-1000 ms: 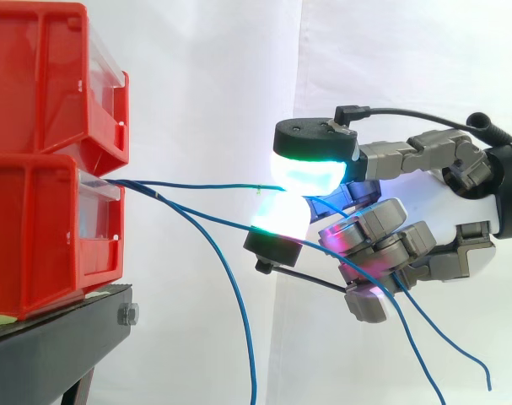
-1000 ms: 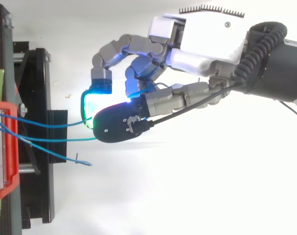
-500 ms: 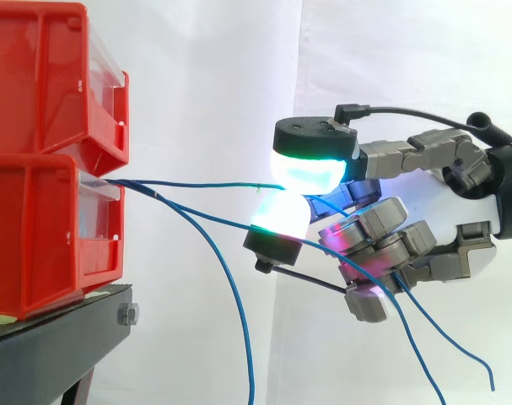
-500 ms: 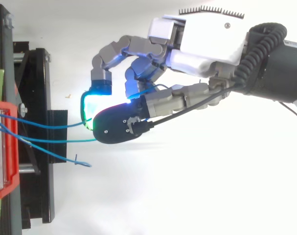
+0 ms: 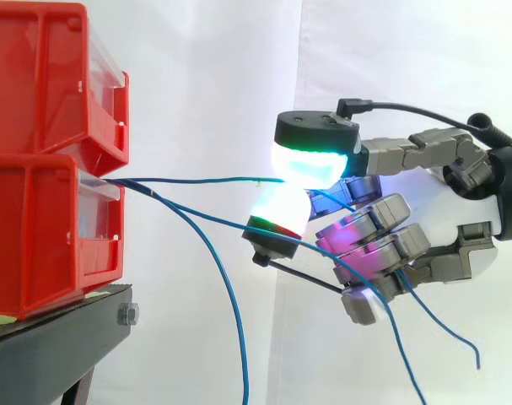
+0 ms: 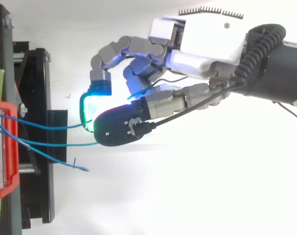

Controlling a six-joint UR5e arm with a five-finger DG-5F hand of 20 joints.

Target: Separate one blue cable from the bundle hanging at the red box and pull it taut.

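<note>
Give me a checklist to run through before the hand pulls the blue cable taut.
1. One cable pinched: ok. The top blue cable runs into the gap between the two glowing pads of the hand.
2. Second blue cable free of the hand: cannot tell. It passes in front of the lower pad and the curled fingers.
3. Third blue cable clear: ok. It hangs down apart from the hand.
4. Top blue cable held at the red box: cannot tell. It disappears at the lower bin's front.
5. Taut: not ok. The top view shows a slight bow.
</note>
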